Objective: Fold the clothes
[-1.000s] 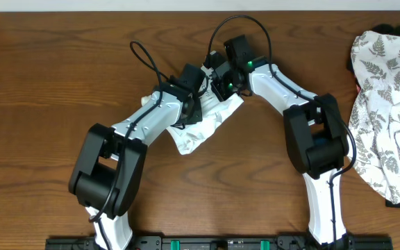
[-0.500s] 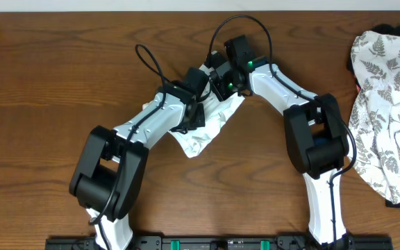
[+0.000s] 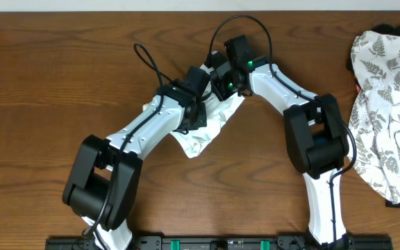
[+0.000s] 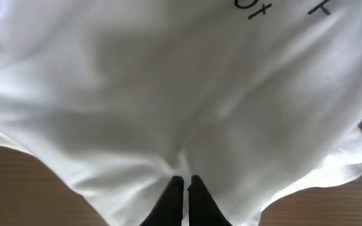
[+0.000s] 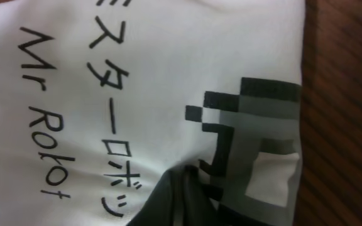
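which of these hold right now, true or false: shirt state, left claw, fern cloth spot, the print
1. The T-shirt lies flat and neatly folded. False: it sits bunched and crumpled mid-table, beneath both wrists.
2. The left claw is shut, pinching T-shirt fabric at its tips. True.
3. The fern-print cloth lies at the left edge of the table. False: it is heaped at the right edge, with bare wood between it and the T-shirt.
4. The print on the T-shirt reads "Mr Robot" in black. True, as the right wrist view shows.
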Tool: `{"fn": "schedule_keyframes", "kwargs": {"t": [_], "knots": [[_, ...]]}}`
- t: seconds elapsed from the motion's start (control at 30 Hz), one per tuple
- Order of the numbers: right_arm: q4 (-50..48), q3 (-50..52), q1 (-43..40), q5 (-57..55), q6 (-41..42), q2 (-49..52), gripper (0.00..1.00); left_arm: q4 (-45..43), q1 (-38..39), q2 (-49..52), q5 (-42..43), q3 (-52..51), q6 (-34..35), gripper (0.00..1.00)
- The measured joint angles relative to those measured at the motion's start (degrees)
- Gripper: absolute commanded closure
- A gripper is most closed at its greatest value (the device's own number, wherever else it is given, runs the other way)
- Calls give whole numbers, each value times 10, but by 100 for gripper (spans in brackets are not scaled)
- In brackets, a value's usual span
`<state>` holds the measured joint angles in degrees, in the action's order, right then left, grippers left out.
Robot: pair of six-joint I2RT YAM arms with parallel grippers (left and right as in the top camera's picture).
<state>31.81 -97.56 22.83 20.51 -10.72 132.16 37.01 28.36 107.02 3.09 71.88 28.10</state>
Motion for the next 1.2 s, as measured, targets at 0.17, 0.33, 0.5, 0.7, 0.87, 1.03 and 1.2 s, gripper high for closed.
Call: {"fn": "schedule_keyframes", "kwargs": {"t": [0.17, 0.33, 0.5, 0.7, 0.87, 1.03, 1.2], "knots": [[2, -1, 0, 7, 2, 0, 85, -16, 0, 14, 0, -26, 11, 93], [1, -1, 0, 8, 2, 0, 85, -15, 0, 16, 0, -28, 7, 89], [-14, -1, 0, 15, 7, 1, 77, -26, -1, -9, -4, -9, -12, 76], [-9, -31, -12, 19, 44, 6, 37, -51, 7, -96, -11, 17, -38, 42], [31, -87, -47, 3, 90, -3, 1, -41, 36, -109, -18, 23, -124, 22], [102, -100, -94, -23, 107, -49, 1, -39, 66, -102, -18, 23, -198, 20], [183, -108, -145, -69, 115, -77, 1, -58, 77, -78, -18, 22, -271, 16]]}}
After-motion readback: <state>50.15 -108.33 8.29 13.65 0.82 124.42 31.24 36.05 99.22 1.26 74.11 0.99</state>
